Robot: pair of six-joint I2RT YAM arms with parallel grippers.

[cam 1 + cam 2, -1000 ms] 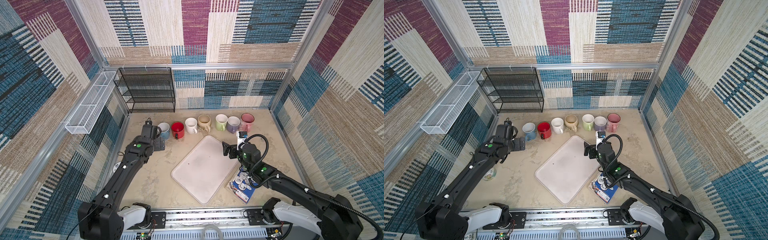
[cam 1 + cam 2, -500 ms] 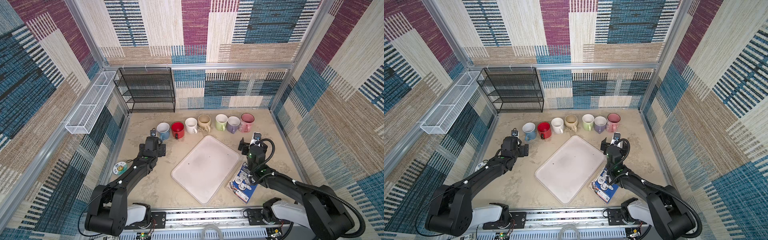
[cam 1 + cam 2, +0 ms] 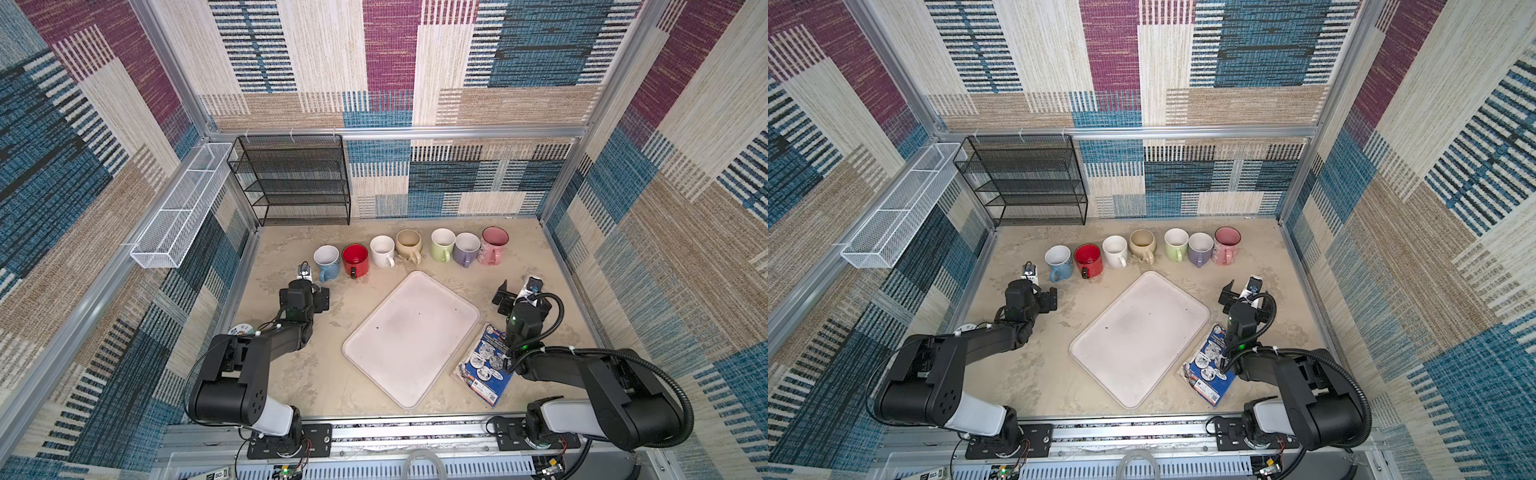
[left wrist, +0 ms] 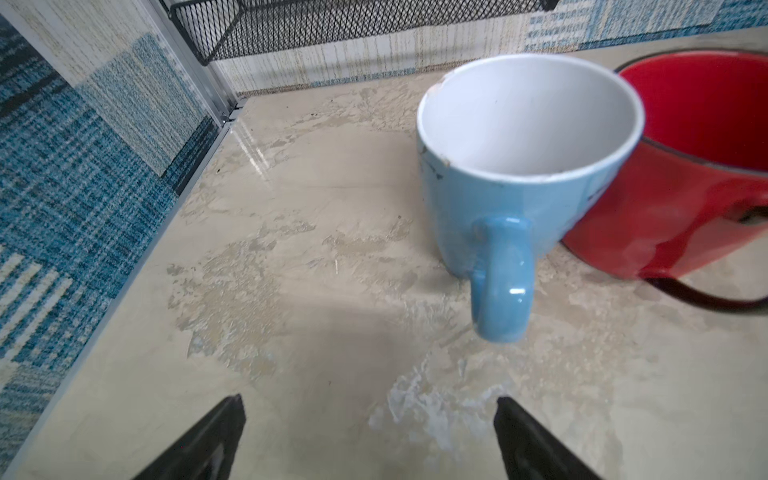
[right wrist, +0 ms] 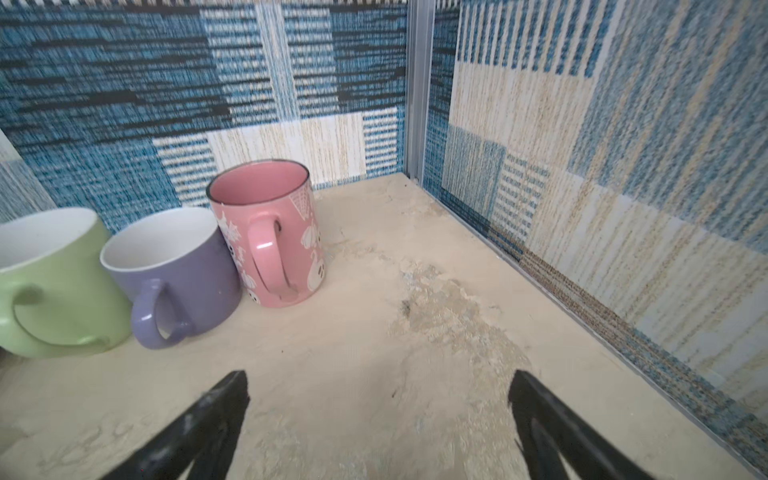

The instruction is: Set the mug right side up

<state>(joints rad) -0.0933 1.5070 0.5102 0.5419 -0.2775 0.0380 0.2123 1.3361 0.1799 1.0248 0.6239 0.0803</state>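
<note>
Seven mugs stand mouth-up in a row along the back of the beige tabletop (image 3: 291, 374), from a light blue ceramic mug (image 4: 528, 166) at the left end, just beside a red mug (image 4: 706, 166), to a pink patterned mug (image 5: 270, 232) at the right. The left gripper (image 4: 368, 411) hovers near the blue mug's handle, jaws spread and empty; the right gripper (image 5: 378, 386), jaws likewise spread with nothing between them, sits near the pink mug, beside a white rectangular tray (image 3: 411, 336)

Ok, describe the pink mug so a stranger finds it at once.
Beyond the white tray, seven mugs stand in a row. The pink mug ends the row on the right in both top views, beside the purple mug. It alone bears white printed figures.
</note>
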